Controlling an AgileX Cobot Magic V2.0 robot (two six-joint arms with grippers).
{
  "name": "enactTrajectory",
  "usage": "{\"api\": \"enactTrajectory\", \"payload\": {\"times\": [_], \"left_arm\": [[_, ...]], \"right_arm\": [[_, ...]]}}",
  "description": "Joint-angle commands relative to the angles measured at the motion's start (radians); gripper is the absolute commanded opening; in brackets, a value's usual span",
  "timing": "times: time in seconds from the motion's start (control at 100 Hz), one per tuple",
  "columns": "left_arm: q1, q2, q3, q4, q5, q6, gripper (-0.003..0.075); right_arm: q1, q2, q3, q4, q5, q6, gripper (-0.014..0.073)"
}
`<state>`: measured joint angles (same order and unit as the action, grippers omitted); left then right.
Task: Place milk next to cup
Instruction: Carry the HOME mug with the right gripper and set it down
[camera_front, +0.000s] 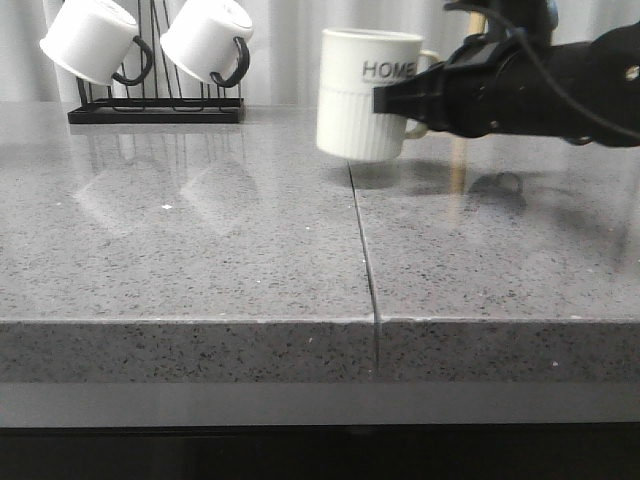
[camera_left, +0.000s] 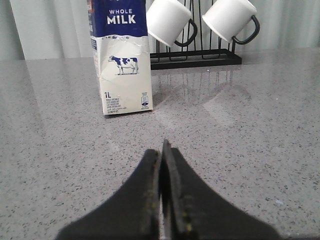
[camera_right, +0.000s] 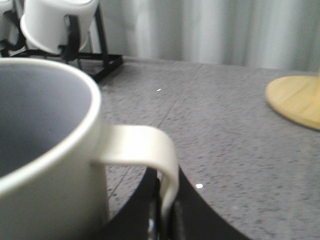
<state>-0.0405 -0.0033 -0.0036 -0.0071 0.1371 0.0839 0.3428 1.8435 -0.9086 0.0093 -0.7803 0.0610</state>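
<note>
The cup (camera_front: 367, 93), a cream-white ribbed mug marked "HOME", is at the back middle of the counter, its base well above the surface. My right gripper (camera_front: 392, 100) reaches in from the right and is shut on its cream handle. In the right wrist view the handle (camera_right: 150, 145) sits between the fingers (camera_right: 187, 210) of the gripper (camera_right: 167, 200), with the cup's rim (camera_right: 75, 90) close up. The milk (camera_left: 121, 55) stands upright on the counter in the left wrist view, well ahead of my left gripper (camera_left: 162, 150), which is shut and empty. The milk does not show in the front view.
A black wire rack (camera_front: 155, 105) at the back left holds two plain white mugs with black handles (camera_front: 95, 40); it also shows behind the milk (camera_left: 195, 55). A round wooden base (camera_right: 295, 100) lies right of the cup. A seam (camera_front: 365, 250) crosses the grey counter.
</note>
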Motion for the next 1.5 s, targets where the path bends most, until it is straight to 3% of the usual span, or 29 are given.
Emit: {"api": "enactTrajectory", "payload": {"times": [0.0,0.31,0.4,0.53,0.61,1.1,1.19,1.37,1.49], "left_arm": [[-0.007,-0.031,0.045,-0.002,-0.080,-0.008,-0.0020],[-0.007,-0.031,0.045,-0.002,-0.080,-0.008,-0.0021],[-0.007,-0.031,0.045,-0.002,-0.080,-0.008,-0.0020],[-0.007,-0.031,0.045,-0.002,-0.080,-0.008,-0.0020],[-0.007,-0.031,0.045,-0.002,-0.080,-0.008,-0.0020],[-0.007,-0.031,0.045,-0.002,-0.080,-0.008,-0.0020],[-0.007,-0.031,0.045,-0.002,-0.080,-0.008,-0.0020],[-0.007,-0.031,0.045,0.000,-0.080,-0.008,-0.0020],[-0.007,-0.031,0.045,0.000,-0.080,-0.008,-0.0020]], "right_arm": [[0.008,-0.021,-0.039,0.001,-0.082,-0.004,-0.0064],[0.010,-0.008,-0.041,-0.009,-0.074,-0.004,-0.0056],[0.010,-0.008,-0.041,-0.009,-0.074,-0.004,0.0029],[0.010,-0.008,-0.041,-0.009,-0.074,-0.004,0.0218],[0.010,-0.011,-0.038,-0.009,-0.075,-0.004,0.0254],[0.010,-0.185,0.190,-0.009,-0.141,-0.004,0.0239],[0.010,-0.263,0.256,-0.009,-0.129,-0.004,0.0175],[0.010,-0.460,0.401,-0.009,-0.064,-0.003,-0.0046],[0.010,-0.609,0.487,-0.009,0.009,-0.003,-0.0067]]}}
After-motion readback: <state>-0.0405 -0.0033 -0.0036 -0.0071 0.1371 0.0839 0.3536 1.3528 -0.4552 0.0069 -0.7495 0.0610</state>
